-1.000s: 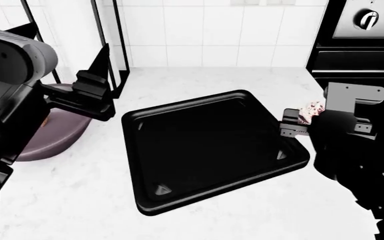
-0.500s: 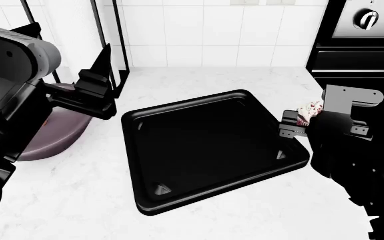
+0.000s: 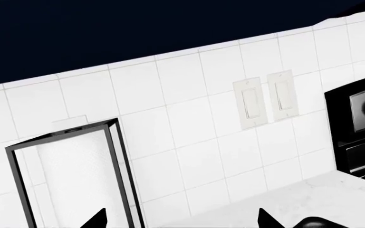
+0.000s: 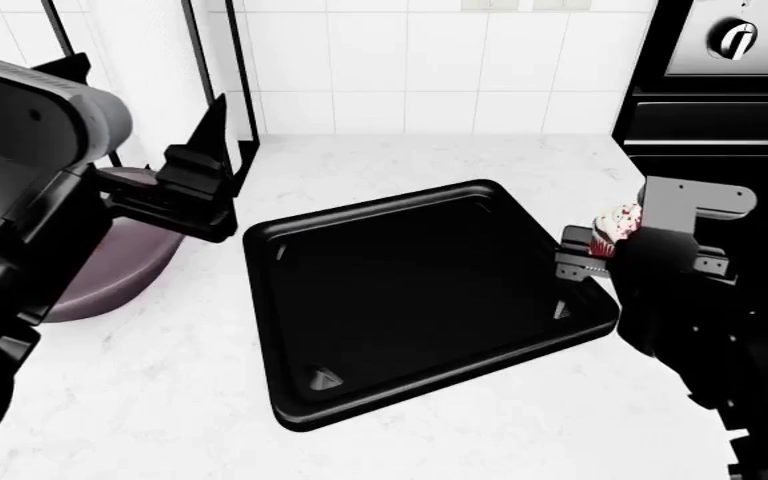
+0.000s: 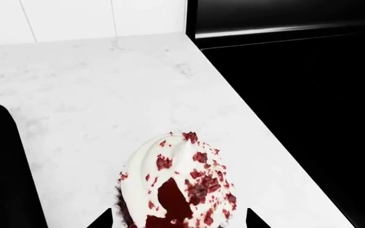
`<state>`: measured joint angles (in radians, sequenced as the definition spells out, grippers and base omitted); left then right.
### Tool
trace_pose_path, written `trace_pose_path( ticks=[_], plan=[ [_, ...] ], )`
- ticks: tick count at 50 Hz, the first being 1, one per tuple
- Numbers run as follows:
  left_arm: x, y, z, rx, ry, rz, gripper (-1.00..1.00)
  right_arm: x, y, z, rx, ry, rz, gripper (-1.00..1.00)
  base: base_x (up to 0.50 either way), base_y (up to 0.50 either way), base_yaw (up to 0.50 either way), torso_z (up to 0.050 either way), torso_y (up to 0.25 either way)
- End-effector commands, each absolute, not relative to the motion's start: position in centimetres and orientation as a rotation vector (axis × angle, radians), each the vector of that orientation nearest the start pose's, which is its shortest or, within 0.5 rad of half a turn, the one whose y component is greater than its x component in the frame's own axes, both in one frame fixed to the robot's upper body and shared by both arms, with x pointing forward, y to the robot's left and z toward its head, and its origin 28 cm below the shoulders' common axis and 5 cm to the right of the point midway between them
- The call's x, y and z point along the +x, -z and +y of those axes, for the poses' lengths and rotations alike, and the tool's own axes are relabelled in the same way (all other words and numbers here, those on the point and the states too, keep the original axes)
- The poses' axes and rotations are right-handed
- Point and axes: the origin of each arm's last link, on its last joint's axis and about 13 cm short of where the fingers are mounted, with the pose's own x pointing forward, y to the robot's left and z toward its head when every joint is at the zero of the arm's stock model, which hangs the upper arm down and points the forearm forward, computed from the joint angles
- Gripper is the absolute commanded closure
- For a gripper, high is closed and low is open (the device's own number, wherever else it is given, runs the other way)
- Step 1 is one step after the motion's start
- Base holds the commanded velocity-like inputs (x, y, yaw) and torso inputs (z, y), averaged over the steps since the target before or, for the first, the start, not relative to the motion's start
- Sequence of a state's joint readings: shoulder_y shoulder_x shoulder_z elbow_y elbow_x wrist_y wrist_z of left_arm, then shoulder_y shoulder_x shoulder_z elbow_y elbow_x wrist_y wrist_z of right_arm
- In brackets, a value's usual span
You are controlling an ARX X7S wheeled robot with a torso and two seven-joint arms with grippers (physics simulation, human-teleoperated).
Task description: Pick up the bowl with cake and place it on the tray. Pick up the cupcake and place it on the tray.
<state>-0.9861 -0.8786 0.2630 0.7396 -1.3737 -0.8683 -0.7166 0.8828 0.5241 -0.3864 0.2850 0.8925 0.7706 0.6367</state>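
We are on both steps at once. Our right pincer [image 4: 595, 243] is open around the cupcake [image 4: 614, 226], which still stands on the worktop [image 4: 157, 400] just beside the tray [image 4: 424, 300] at its right rim. In the right wrist view the cupcake [image 5: 176, 183] sits between the 2 finger tips. Our left pincer [image 4: 197, 185] is at the bowl [image 4: 111, 265], near the tray's left side; whether it grips the rim we cannot tell. The cake is hidden from us.

Next, we judge, the cupcake must be gripped, then go left over the raised rim and down onto the tray floor. The tray is bare, so room is ample. The black oven [image 4: 718, 110] stands close on the right, and a dark wire frame [image 4: 217, 90] rises behind the bowl.
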Motion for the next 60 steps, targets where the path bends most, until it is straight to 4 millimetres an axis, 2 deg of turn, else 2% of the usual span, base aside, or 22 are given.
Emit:
trace_pose_path(
  ticks=[1, 18, 19, 36, 42, 48, 60],
  plan=[
    [20.7, -29.0, 24.6, 0.189, 0.216, -0.269, -1.00, 34.4, -15.7, -17.3, 0.010, 0.318, 0.386, -1.00, 0.00, 0.00, 0.00, 0.000, 0.000],
    [20.7, -29.2, 24.4, 0.193, 0.220, -0.269, -1.00, 34.4, -15.4, -17.5, 0.004, 0.316, 0.373, -1.00, 0.00, 0.00, 0.00, 0.000, 0.000],
    [20.7, -29.2, 24.4, 0.193, 0.220, -0.269, -1.00, 34.4, -15.4, -17.5, 0.002, 0.316, 0.372, 1.00, 0.00, 0.00, 0.00, 0.000, 0.000],
    [20.1, -29.1, 24.4, 0.191, 0.218, -0.275, -1.00, 34.2, -16.1, -17.6, -0.005, 0.328, 0.343, 1.00, 0.00, 0.00, 0.00, 0.000, 0.000],
    [19.6, -29.1, 24.4, 0.193, 0.221, -0.279, -1.00, 33.8, -17.9, -17.7, 0.003, 0.334, 0.292, 1.00, 0.00, 0.00, 0.00, 0.000, 0.000],
    [19.0, -29.0, 24.5, 0.192, 0.217, -0.283, -1.00, 32.5, -19.7, -17.6, -0.001, 0.328, 0.244, 1.00, 0.00, 0.00, 0.00, 0.000, 0.000],
    [16.6, -29.1, 24.4, 0.205, 0.206, -0.254, -1.00, 30.3, -23.2, -16.9, -0.021, 0.289, 0.146, 1.00, 0.00, 0.00, 0.00, 0.000, 0.000]
  ],
)
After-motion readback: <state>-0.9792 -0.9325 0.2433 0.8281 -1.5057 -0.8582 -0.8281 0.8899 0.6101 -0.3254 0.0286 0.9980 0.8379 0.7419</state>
